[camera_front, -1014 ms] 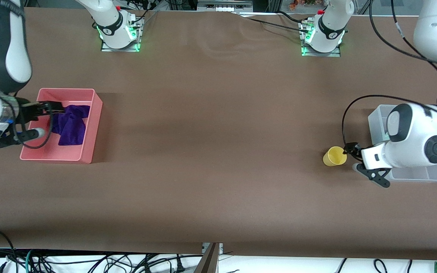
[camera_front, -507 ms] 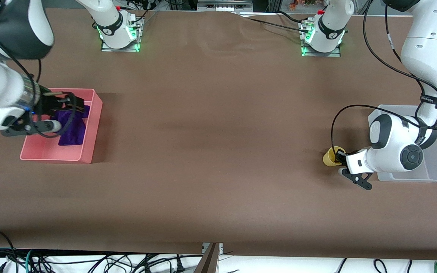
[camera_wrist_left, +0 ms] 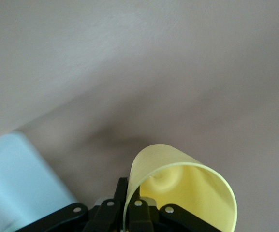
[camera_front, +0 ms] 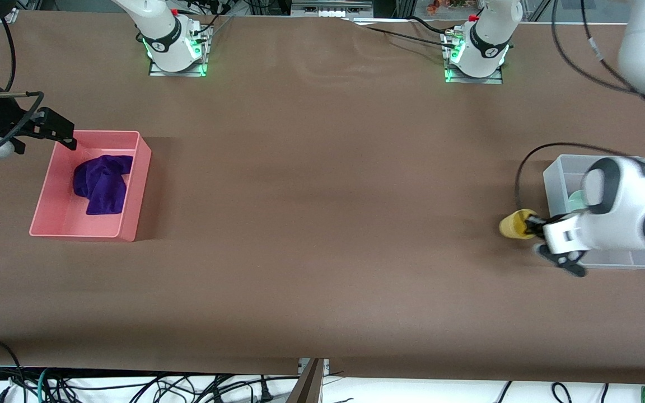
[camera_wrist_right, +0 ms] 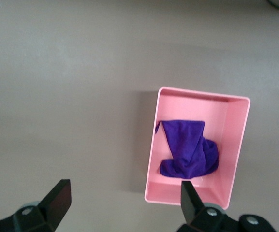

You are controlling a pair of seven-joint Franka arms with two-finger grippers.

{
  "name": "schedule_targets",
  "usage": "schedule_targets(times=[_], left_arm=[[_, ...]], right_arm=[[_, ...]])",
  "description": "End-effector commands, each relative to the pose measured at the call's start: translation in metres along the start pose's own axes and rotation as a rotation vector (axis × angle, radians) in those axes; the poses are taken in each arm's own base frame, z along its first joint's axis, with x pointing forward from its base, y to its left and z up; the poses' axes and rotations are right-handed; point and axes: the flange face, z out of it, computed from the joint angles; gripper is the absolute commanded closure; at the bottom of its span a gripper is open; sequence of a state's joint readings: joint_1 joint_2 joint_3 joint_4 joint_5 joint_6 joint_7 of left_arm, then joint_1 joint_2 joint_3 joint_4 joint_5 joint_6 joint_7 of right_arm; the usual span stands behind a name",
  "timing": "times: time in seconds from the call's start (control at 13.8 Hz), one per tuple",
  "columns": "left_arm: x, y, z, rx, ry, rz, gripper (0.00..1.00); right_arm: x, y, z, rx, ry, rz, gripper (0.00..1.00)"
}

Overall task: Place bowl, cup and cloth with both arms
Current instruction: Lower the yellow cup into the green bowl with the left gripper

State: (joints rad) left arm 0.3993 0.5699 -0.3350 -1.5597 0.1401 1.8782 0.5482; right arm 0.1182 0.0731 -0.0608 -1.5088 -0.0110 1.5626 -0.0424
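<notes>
I've got the cup (camera_front: 515, 224) pinched at its rim in the left claw (camera_front: 531, 225), lifted and tipped on its side above the table (camera_front: 322, 224), just beside the clear bin (camera_front: 608, 260) at the left arm's end. In the left wrist view the cup (camera_wrist_left: 187, 188) wall sits between the fingers (camera_wrist_left: 129, 205), mouth toward the cam. The bowl (camera_front: 577, 200) shows as a pale green sliver inside the clear bin, mostly hidden by the arm.

The right claw (camera_front: 48, 130) is spread wide w/ nothing in it, hanging over the edge of the pink bin (camera_front: 84, 230) at the right arm's end. The cloth (camera_front: 101, 182) lies bunched inside that bin, so I'd judge that part done.

Risks, imo: the rim pinch is thin, so the tilted cup could slip or swing out on a fast move. It could also clip the clear bin's wall going in, or land on the bowl and tip over if I release too high.
</notes>
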Motion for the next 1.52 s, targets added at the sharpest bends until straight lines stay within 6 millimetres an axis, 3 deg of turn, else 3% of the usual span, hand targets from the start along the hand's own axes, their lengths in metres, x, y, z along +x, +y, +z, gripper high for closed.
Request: schedule_targets(times=[0.0,0.14,0.36,0.58,0.94,1.01,1.09,1.16,1.23,1.45], left_arm=[[-0.046,-0.024,-0.042,0.020,-0.029,0.070,1.00],[-0.072,-0.055,-0.050,0.078,-0.071,0.110,1.00],[-0.100,-0.089,-0.043,0.106,-0.090,0.112,1.00],[-0.118,-0.125,-0.012,0.104,-0.064,0.147,1.00],[-0.118,-0.145,0.039,0.069,-0.047,0.164,1.00],[-0.121,-0.149,0.053,0.049,-0.048,0.157,0.58],[-0.123,-0.150,0.052,0.041,-0.046,0.149,0.09],[-0.122,-0.145,0.035,0.052,-0.047,0.155,0.00],[-0.121,-0.135,0.015,0.055,-0.060,0.158,0.00],[-0.089,-0.075,-0.059,0.105,-0.032,0.199,0.00]], right_arm=[[-0.010,-0.002,0.001,-0.002,-0.039,-0.007,0.00],[-0.011,-0.005,0.002,0.003,-0.048,-0.011,0.00],[-0.007,-0.005,0.008,0.000,-0.068,-0.015,0.00],[-0.001,-0.007,0.007,-0.001,-0.062,-0.021,0.00],[0.002,-0.009,0.008,-0.006,-0.061,-0.029,0.00],[0.002,-0.008,0.009,-0.006,-0.062,-0.027,0.00],[0.003,-0.008,0.010,-0.006,-0.059,-0.027,0.00],[0.005,-0.009,0.010,-0.007,-0.054,-0.029,0.00],[0.006,-0.011,0.010,-0.007,-0.054,-0.032,0.00],[0.006,-0.013,0.011,-0.006,-0.059,-0.037,0.00]])
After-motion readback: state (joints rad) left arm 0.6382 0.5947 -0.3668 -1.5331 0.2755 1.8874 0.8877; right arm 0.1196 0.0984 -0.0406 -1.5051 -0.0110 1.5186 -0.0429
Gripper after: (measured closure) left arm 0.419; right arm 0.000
